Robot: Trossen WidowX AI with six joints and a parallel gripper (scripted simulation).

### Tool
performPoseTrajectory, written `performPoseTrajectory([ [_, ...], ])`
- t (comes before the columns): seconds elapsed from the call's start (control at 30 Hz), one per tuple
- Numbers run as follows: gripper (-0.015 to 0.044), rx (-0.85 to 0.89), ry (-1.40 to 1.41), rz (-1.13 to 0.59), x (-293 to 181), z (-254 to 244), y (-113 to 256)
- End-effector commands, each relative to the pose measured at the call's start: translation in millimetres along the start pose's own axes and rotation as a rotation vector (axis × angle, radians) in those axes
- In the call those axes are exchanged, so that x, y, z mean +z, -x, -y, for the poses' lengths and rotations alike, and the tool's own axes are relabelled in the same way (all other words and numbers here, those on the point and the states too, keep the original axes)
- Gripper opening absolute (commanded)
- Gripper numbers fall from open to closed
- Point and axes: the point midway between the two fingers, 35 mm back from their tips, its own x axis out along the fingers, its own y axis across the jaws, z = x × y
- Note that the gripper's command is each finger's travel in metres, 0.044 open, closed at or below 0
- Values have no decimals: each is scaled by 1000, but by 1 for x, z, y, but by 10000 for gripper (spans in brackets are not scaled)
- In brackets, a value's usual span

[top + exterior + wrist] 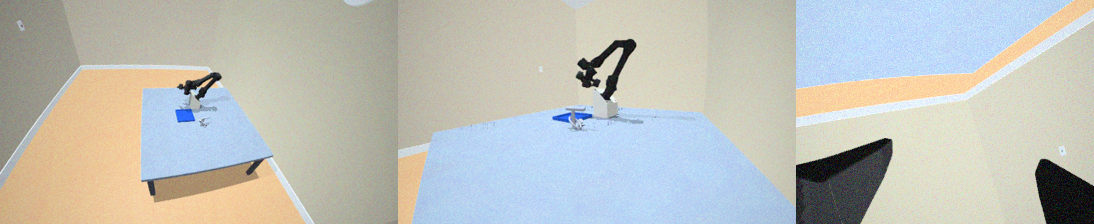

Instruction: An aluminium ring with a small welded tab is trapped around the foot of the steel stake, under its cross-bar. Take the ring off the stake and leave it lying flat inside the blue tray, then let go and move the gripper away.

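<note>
Indoors, a blue table (pixel 192 150) (pixel 605 171) (pixel 886 40) meets beige walls (pixel 285 89) (pixel 640 25) (pixel 931 135) visually.

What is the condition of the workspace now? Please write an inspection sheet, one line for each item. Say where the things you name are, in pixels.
Surface: pale blue table top (pixel 171 150) (pixel 598 171) (pixel 886 35), no damage seen.
Job's things: ring (pixel 581 125) leaning around the stake (pixel 573 115), under its cross-bar (pixel 575 108); blue tray (pixel 185 115) (pixel 565 117) beside them, no ring in it.
Clutter: nothing seen.
Gripper (pixel 588 85) (pixel 968 159): open, nothing between the fingers, raised above the table.
Cables: nothing seen.
Surroundings: beige walls, orange floor (pixel 82 143) (pixel 410 178) (pixel 886 95), white skirting.
</note>
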Motion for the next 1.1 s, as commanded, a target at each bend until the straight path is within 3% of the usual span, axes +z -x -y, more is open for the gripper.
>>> performPoseTrajectory([
  [0.0,374,0,0,0,0,0,0],
  [0.23,200,-111,-111,108,29,21,10],
  [0.63,200,-254,-317,414,99,50,44],
  [1.07,200,-245,-461,804,175,56,95],
])
